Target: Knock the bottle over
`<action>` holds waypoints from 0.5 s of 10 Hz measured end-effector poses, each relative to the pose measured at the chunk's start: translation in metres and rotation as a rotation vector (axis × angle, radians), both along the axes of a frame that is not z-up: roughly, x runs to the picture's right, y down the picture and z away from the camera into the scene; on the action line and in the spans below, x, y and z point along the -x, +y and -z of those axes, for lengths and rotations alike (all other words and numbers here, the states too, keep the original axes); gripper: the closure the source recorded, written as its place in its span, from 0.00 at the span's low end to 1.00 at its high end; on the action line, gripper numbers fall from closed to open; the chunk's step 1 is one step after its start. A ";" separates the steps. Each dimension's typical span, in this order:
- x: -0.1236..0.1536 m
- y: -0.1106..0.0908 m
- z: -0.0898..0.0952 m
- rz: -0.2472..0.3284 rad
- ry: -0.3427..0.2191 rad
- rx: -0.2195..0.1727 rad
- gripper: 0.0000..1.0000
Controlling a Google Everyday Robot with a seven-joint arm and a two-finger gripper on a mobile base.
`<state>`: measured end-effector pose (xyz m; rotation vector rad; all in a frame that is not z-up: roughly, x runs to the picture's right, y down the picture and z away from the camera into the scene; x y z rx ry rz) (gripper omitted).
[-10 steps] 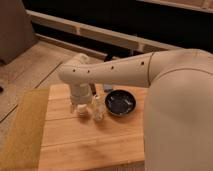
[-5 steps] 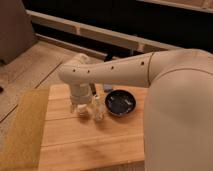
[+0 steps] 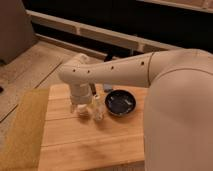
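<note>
Bottle (image 3: 98, 107) stands upright on the wooden bench (image 3: 90, 145), near the bench's middle, with the black bowl (image 3: 120, 102) just beside it on one side and the gripper (image 3: 81, 109) close on the other, well above the bench; whether the gripper is apart or together I cannot tell. The white arm (image 3: 115, 72) reaches across above the bowl and the bottle's top, a yellowish strip (image 3: 22, 127) borders the bench's left edge beyond the gripper, and nothing lies between gripper and bottle. Compared with half a second ago, bottle, bowl and gripper sit in the same places.
</note>
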<state>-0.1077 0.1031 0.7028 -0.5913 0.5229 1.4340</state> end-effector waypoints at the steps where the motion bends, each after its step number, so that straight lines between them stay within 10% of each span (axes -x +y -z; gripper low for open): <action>1: 0.000 0.000 0.000 0.000 0.000 0.000 0.35; 5: 0.001 0.000 -0.001 -0.005 -0.004 0.007 0.35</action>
